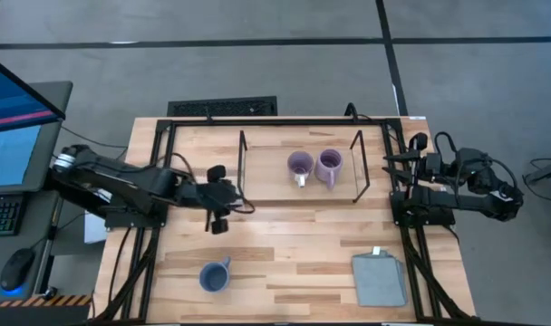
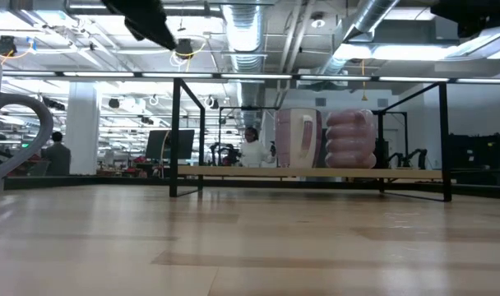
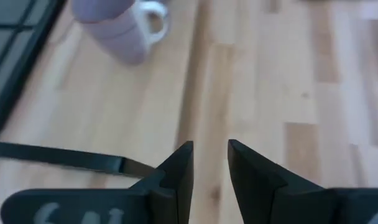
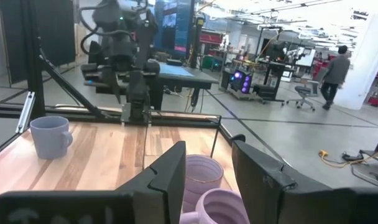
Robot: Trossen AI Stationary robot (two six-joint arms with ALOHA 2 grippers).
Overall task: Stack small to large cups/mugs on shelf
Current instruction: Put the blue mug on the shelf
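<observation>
Two light purple mugs stand upright side by side on the shelf board (image 1: 266, 177): a smooth one (image 1: 300, 166) with a white handle and a ribbed one (image 1: 329, 167). They also show in the low view (image 2: 298, 138) (image 2: 350, 140). A blue mug (image 1: 214, 275) stands on the tabletop near the front left. My left gripper (image 1: 239, 205) is open and empty, just left of the shelf's left wire frame (image 1: 243, 167). My right gripper (image 1: 393, 165) is open and empty beside the shelf's right wire frame (image 1: 359, 167), with the purple mugs (image 4: 204, 177) just beyond its fingers.
A grey folded cloth (image 1: 379, 279) lies at the table's front right. A black frame (image 1: 158, 163) runs round the table's edges. Bare tabletop lies between the shelf and the near edge. People stand in the room beyond the table (image 4: 333, 68).
</observation>
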